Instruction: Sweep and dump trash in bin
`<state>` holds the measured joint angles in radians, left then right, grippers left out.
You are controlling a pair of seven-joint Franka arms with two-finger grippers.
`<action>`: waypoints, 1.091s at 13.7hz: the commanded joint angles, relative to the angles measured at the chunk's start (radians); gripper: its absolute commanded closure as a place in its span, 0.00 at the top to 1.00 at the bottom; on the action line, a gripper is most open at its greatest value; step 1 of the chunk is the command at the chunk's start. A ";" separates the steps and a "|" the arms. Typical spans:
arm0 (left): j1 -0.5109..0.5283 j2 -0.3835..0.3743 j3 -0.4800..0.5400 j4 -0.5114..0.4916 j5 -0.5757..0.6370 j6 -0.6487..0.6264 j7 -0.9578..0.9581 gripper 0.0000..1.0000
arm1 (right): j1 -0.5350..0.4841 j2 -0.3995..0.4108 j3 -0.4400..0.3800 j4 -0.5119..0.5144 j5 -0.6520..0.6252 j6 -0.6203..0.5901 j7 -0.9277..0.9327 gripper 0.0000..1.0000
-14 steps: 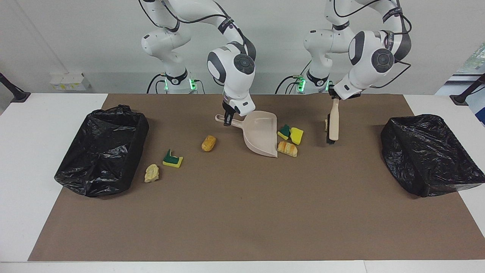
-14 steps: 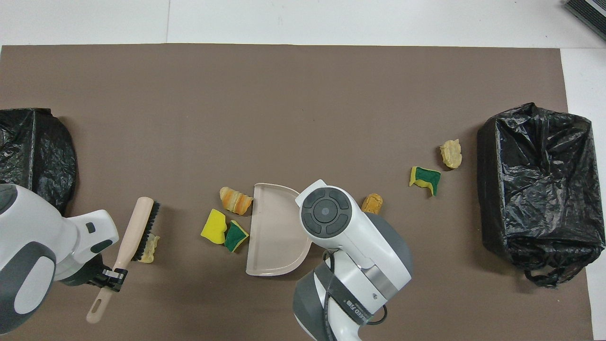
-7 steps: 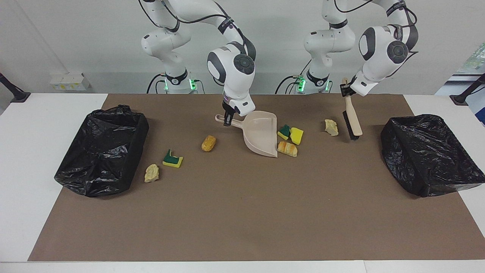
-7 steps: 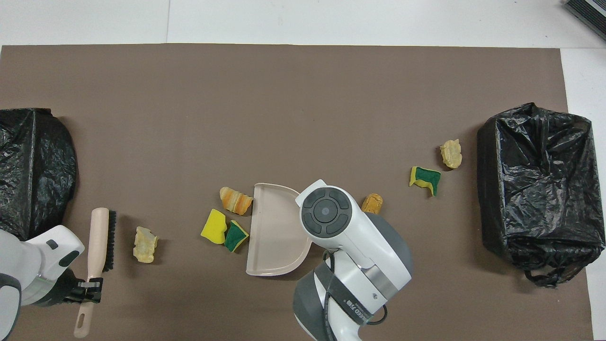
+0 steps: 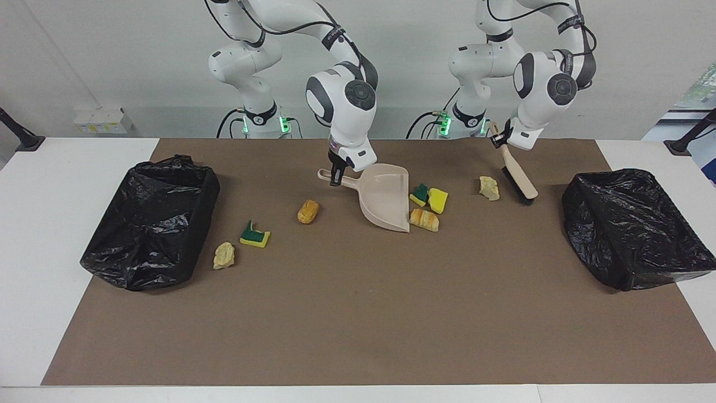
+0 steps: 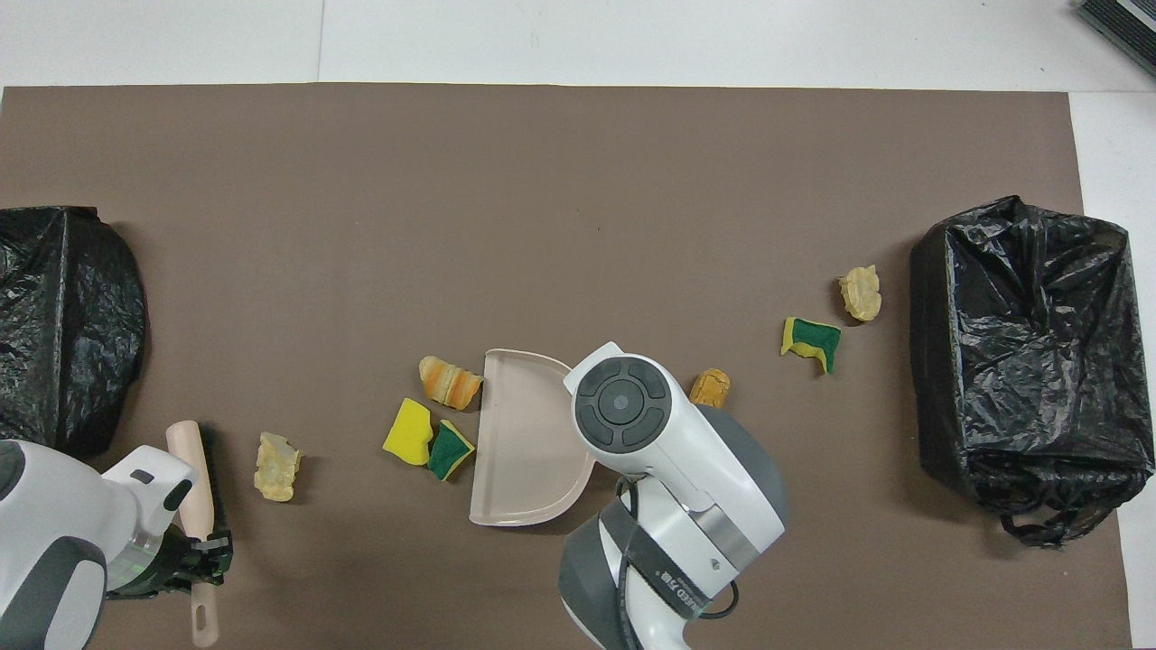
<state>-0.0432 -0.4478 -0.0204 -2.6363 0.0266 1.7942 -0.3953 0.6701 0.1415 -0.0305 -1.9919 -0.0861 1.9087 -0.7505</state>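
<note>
My right gripper (image 5: 335, 178) is shut on the handle of the beige dustpan (image 5: 386, 196), whose mouth rests on the mat. At the mouth lie a green-and-yellow sponge bit (image 5: 419, 195), a yellow foam wedge (image 5: 438, 200) and a bread-like chunk (image 5: 424, 219). My left gripper (image 5: 502, 144) is shut on the handle of the beige brush (image 5: 519, 180), held tilted with its black bristles low by a pale lump (image 5: 489, 188). The brush (image 6: 191, 469) is on the lump's (image 6: 275, 465) side toward the left arm's end.
A bread chunk (image 5: 308, 211), a sponge bit (image 5: 255, 235) and a pale lump (image 5: 224, 255) lie toward the right arm's end. One black-bagged bin (image 5: 151, 221) stands there. Another bin (image 5: 632, 226) stands at the left arm's end.
My left gripper lifted the brush off the pale lump, swung it toward the left arm's end, then lowered it beside the lump. The right gripper and dustpan have not moved.
</note>
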 commanded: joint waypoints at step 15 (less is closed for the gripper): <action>-0.501 0.288 0.007 0.159 -0.224 0.263 -0.227 0.00 | -0.011 0.003 0.004 -0.010 -0.009 0.027 0.016 0.00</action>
<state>-0.4790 -0.1930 -0.0265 -2.5041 -0.1521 2.0379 -0.6280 0.6701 0.1416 -0.0306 -1.9920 -0.0861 1.9088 -0.7505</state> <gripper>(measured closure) 0.740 0.670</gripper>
